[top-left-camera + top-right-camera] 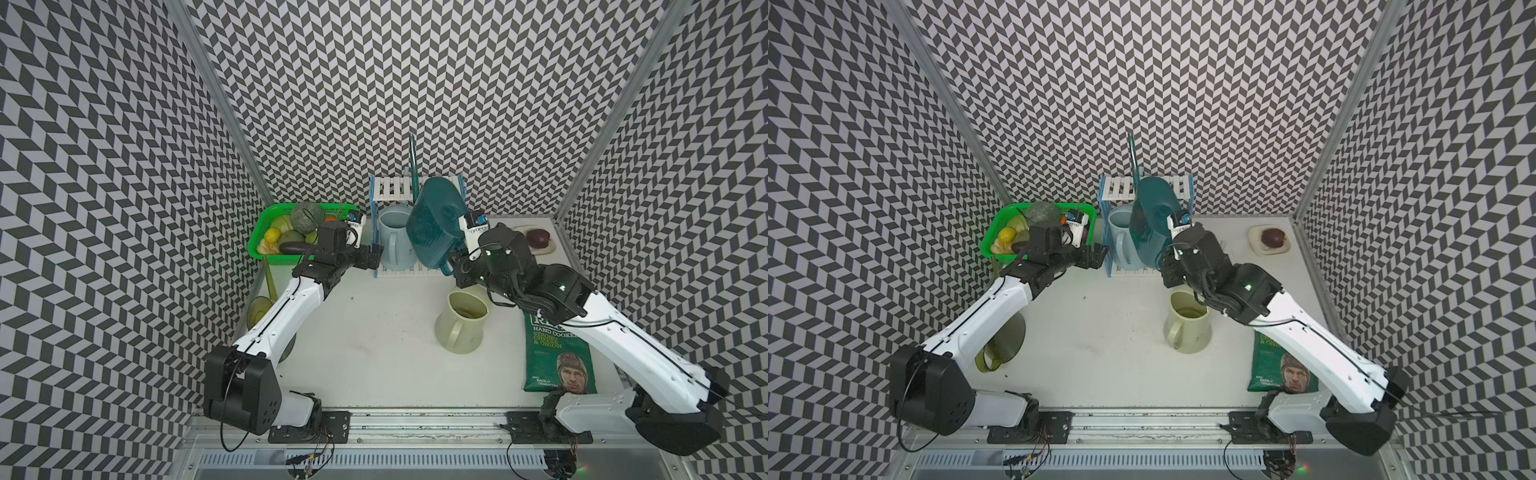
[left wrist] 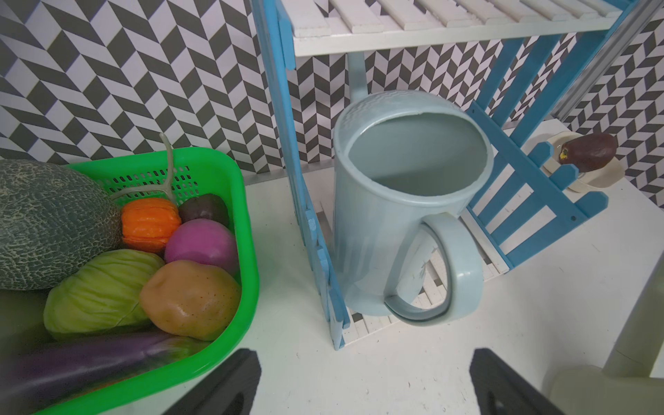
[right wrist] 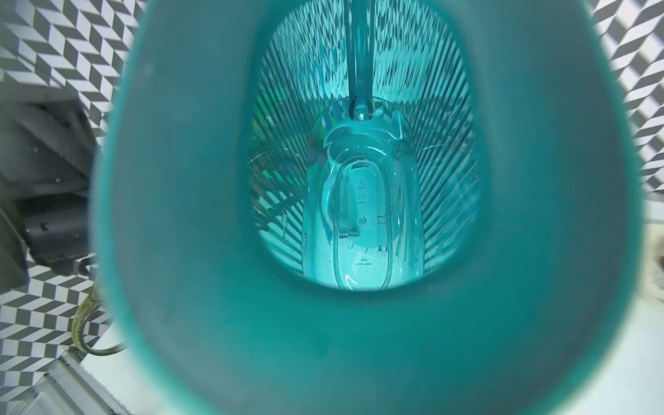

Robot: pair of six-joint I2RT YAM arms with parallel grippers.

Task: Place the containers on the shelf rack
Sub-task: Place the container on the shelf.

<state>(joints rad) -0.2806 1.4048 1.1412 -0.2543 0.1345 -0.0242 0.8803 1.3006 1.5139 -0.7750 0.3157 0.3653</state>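
Observation:
The shelf rack [image 1: 392, 189] [image 1: 1119, 189] [image 2: 395, 21] stands against the back wall. A light blue jug [image 1: 392, 241] [image 2: 395, 215] stands upright on the left of its lower shelf. My left gripper [image 1: 376, 255] [image 2: 363, 388] is open and empty, just in front of the rack's left side panel. My right gripper [image 1: 453, 266] is shut on the handle of the dark teal jug [image 1: 436, 224] [image 3: 179, 215], held tilted in the air over the rack's right half. The right wrist view looks into its mouth, and the fingers are hidden. A cream jug [image 1: 461, 328] stands on the table. The olive-green jug [image 1: 1005, 340] lies under my left arm.
A green mesh basket [image 1: 259, 245] [image 2: 248, 251] of fruit and vegetables sits left of the rack, close to my left gripper. A small cream dish [image 1: 540, 243] with a dark fruit is at the back right. A crisp bag [image 1: 557, 357] lies under my right arm.

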